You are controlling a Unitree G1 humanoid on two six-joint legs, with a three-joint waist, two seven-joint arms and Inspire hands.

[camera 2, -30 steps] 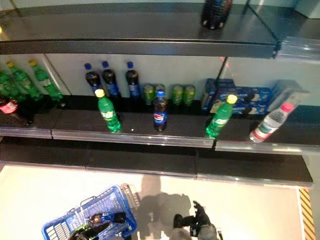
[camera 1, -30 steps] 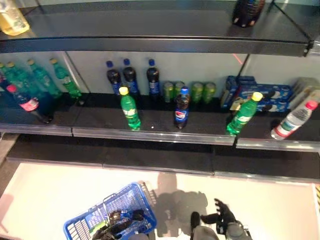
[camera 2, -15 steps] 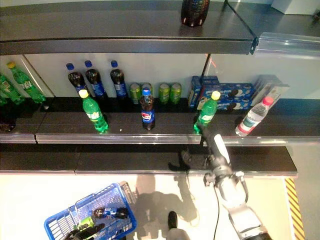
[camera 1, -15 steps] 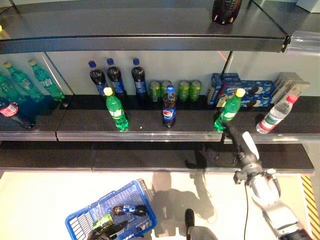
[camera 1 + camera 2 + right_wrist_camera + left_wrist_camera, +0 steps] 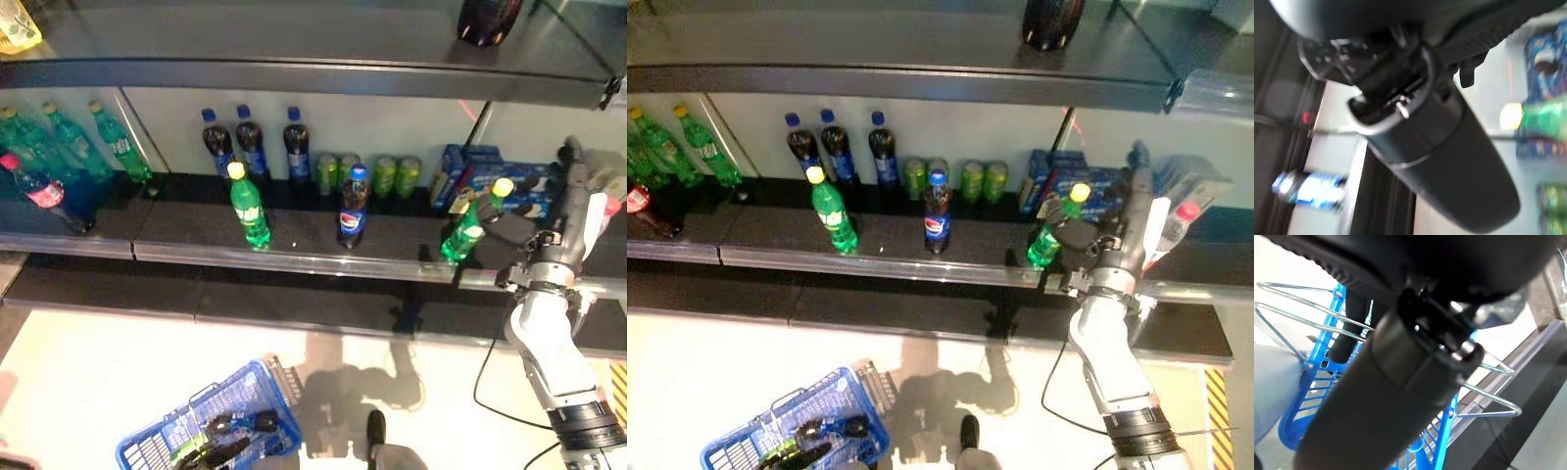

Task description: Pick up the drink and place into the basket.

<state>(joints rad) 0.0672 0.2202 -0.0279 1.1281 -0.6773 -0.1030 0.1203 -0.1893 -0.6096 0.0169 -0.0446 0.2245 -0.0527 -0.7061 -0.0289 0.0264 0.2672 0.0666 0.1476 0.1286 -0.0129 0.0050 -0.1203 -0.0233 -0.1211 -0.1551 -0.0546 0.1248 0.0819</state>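
On the middle shelf a green drink bottle (image 5: 468,227) with a yellow cap leans at the right. My right hand (image 5: 576,201) is raised just to its right, open, with straight fingers pointing up and the thumb (image 5: 1076,235) reaching towards the bottle. A clear water bottle (image 5: 1181,217) with a pink cap is partly hidden behind the hand. The right wrist view shows the green bottle (image 5: 1542,117) past the thumb. Low at the left hangs the blue wire basket (image 5: 147,446), holding a dark bottle (image 5: 240,425). My left hand (image 5: 211,452) is curled on its wire handle (image 5: 1484,391).
Also on the shelf stand a dark cola bottle (image 5: 353,206) with a blue cap, another green bottle (image 5: 249,208), three dark bottles (image 5: 251,147) at the back, green cans (image 5: 382,176) and blue boxes (image 5: 514,186). More green bottles (image 5: 69,147) stand at the far left.
My right arm has risen from near the floor to shelf height, and the hand now stands beside the leaning green bottle. The camera has shifted. The basket stays in my left hand.
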